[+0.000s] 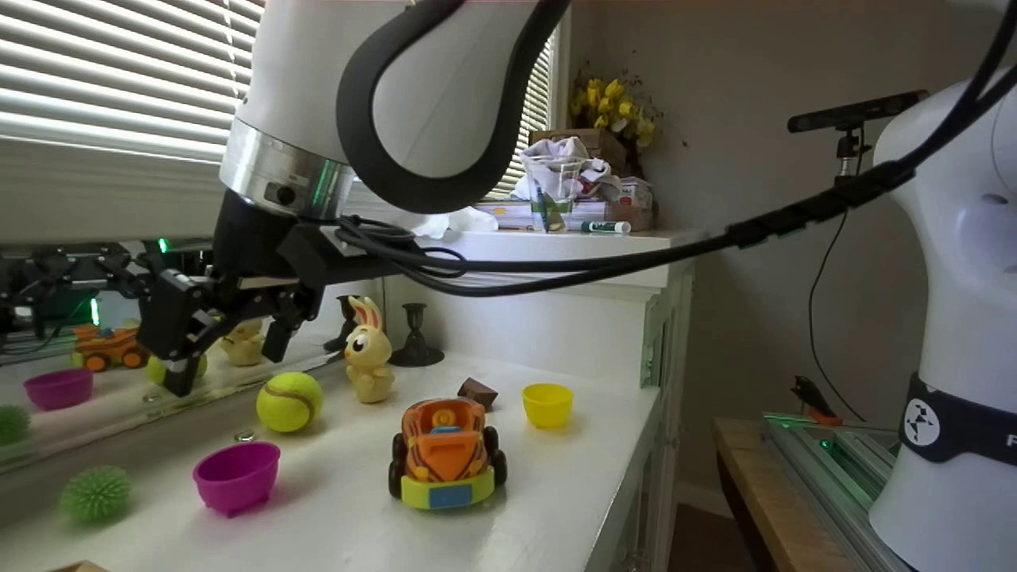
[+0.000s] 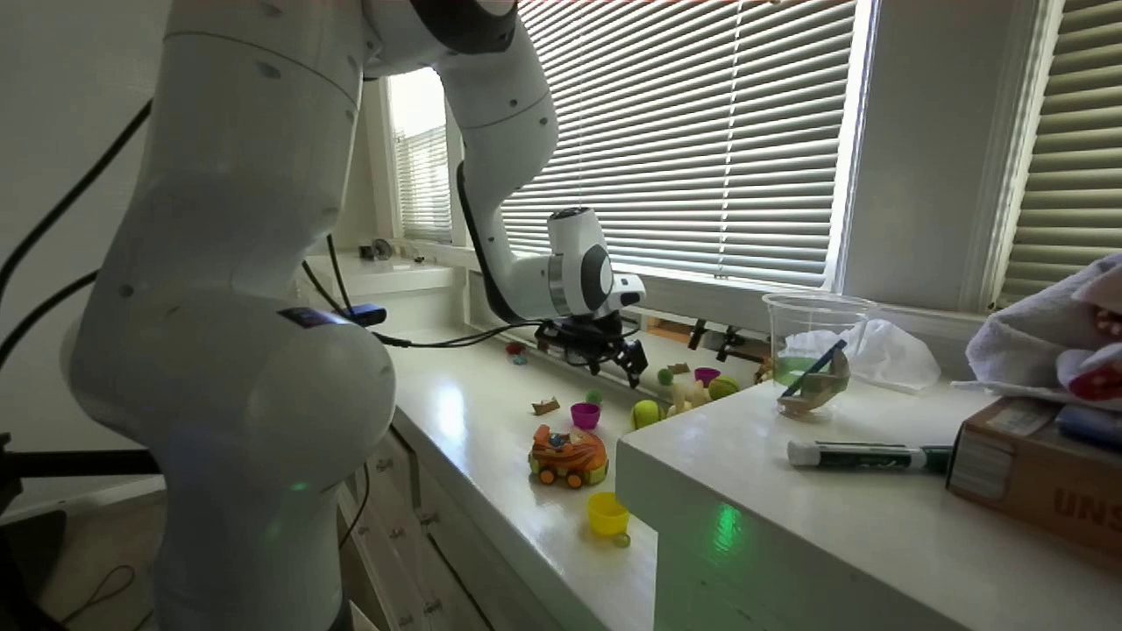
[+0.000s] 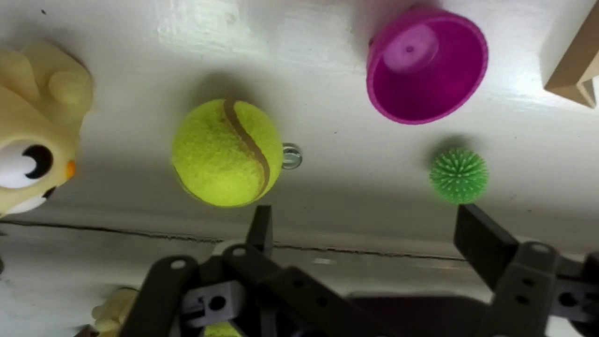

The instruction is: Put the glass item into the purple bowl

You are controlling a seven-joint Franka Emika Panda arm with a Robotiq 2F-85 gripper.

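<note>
The glass item is a small clear round piece (image 3: 292, 156) lying on the white surface, touching or right beside the tennis ball in the wrist view. It also shows as a small shiny spot (image 1: 245, 436) in an exterior view, behind the purple bowl. The purple bowl (image 1: 237, 481) stands upright; it also shows in an exterior view (image 2: 585, 416) and at the upper right of the wrist view (image 3: 435, 89). My gripper (image 3: 364, 217) is open and empty, its fingers wide apart. It hangs above the surface near the mirrored back wall (image 1: 230, 361).
A tennis ball (image 3: 227, 152) sits beside the glass item, and a green spiky ball (image 3: 459, 175) near the bowl. A bunny toy (image 1: 369, 353), orange toy car (image 1: 445, 453), yellow bowl (image 1: 547, 405) and brown block (image 1: 477, 392) stand around. The mirror (image 1: 119, 405) edges the back.
</note>
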